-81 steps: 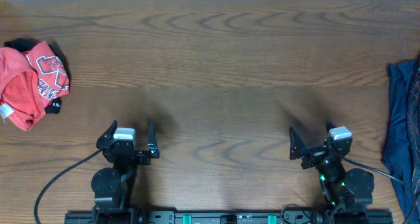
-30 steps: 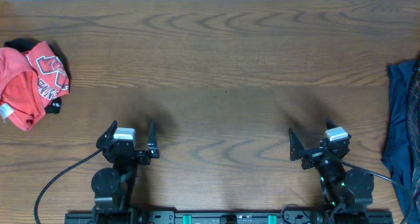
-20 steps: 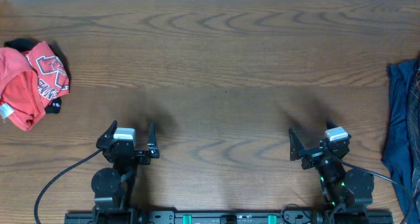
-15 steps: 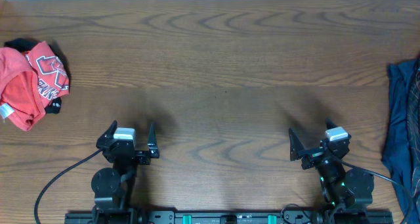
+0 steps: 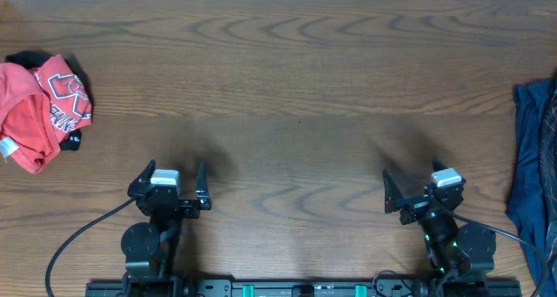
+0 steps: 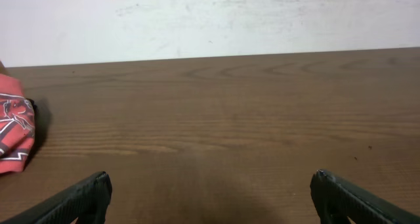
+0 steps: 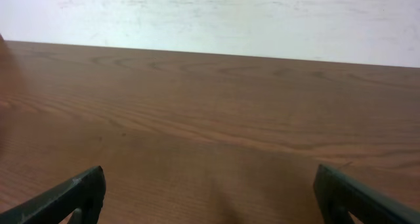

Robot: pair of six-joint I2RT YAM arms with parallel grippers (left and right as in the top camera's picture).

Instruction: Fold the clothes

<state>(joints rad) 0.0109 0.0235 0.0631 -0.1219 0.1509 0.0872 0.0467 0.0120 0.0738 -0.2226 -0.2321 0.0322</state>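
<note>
A crumpled coral-red T-shirt (image 5: 39, 105) with white lettering lies bunched at the table's far left, with a bit of black fabric (image 5: 26, 60) under its top edge; its edge (image 6: 12, 135) shows at the left of the left wrist view. A dark blue garment (image 5: 533, 171) lies along the right edge. My left gripper (image 5: 171, 173) is open near the front edge, well right of the red shirt, nothing between its fingers (image 6: 85, 194). My right gripper (image 5: 411, 177) is open too, left of the blue garment, its fingers (image 7: 79, 192) over bare wood.
The brown wooden table (image 5: 287, 79) stretches between the two piles. A white wall (image 6: 210, 17) rises behind its far edge. Black cables (image 5: 74, 240) trail from the grippers at the front edge.
</note>
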